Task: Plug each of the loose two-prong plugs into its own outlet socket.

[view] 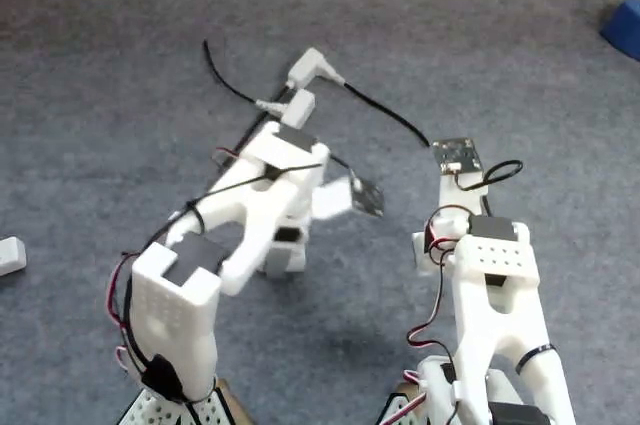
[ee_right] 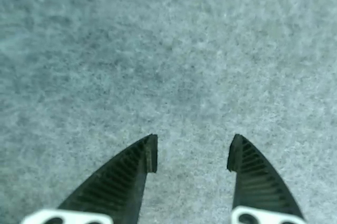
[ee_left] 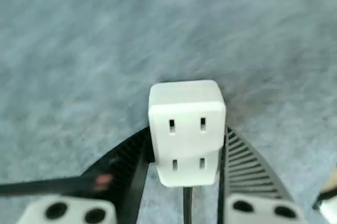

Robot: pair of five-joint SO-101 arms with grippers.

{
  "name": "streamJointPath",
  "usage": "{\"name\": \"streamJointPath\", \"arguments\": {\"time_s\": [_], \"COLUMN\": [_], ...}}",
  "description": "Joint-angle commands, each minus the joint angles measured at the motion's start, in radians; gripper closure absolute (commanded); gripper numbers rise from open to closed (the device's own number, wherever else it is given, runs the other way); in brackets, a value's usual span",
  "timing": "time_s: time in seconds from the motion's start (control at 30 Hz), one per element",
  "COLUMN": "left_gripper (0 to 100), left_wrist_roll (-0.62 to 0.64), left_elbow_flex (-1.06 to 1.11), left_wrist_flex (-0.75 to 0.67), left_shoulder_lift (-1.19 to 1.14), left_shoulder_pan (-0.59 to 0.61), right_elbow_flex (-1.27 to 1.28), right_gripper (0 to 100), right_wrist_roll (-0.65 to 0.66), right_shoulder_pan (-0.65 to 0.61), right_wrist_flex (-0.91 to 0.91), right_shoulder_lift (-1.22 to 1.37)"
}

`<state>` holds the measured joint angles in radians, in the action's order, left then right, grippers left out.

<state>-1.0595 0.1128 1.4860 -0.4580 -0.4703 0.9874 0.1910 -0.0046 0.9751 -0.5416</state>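
The left tool is clamped on the white outlet block, with a ribbed finger pressed to each side of it. The block's slotted face is turned toward the wrist camera. Two pairs of slots show on that face, and both pairs are empty. The right tool hangs with its jaws spread and nothing between them, over bare grey counter.

Take the angled white plug as the mark. It lies on the counter, and its black cable runs off toward the right arm's wrist. A second white plug, seated in an outlet block, lies just beside it, on the side nearer the arms. The left arm bends down just short of that pair, but I judge the held block to be well away from the angled plug, back toward the arms' bases. The right arm stands well apart from it. A small white piece sits far from the plug at the counter's edge; what it is I cannot tell.

As I judge it, the task is well under way: a socket block is in hand, and two plugs are already seated in others. Both plugs are already lined up with their slots and pushed home
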Motion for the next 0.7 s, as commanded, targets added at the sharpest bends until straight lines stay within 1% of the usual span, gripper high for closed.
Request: {"name": "streamJointPath", "arguments": {"time_s": [0.0, 0.1, 0.33, 0.4, 0.5, 0.6, 0.67], "left_gripper": [84, 84, 83, 78, 67, 58, 54], "left_wrist_roll": [0.044, 0.06, 0.061, 0.063, 0.129, 0.129, 0.129], "left_elbow_flex": [0.013, 0.01, 0.012, 0.015, 0.013, 0.012, 0.012], "left_wrist_flex": [0.038, 0.038, 0.038, 0.038, 0.038, 0.038, 0.04], "left_shoulder_lift": [0.007, 0.007, 0.024, 0.053, 0.105, 0.183, 0.236], "left_shoulder_pan": [-0.117, -0.139, -0.122, -0.119, -0.107, -0.064, -0.024], "right_elbow_flex": [-0.001, -0.001, -0.001, -0.001, -0.001, -0.001, -0.001], "right_gripper": [77.8, 77.8, 77.8, 77.8, 77.8, 77.8, 77.8], "right_wrist_roll": [0.008, 0.008, 0.008, 0.008, 0.008, 0.008, 0.008], "right_shoulder_pan": [-0.004, -0.004, -0.004, -0.004, -0.004, -0.004, -0.004], "right_wrist_flex": [-0.016, -0.016, -0.016, -0.016, -0.016, -0.016, -0.016], "right_shoulder_lift": [-0.019, -0.019, -0.019, -0.019, -0.019, -0.019, -0.019]}}
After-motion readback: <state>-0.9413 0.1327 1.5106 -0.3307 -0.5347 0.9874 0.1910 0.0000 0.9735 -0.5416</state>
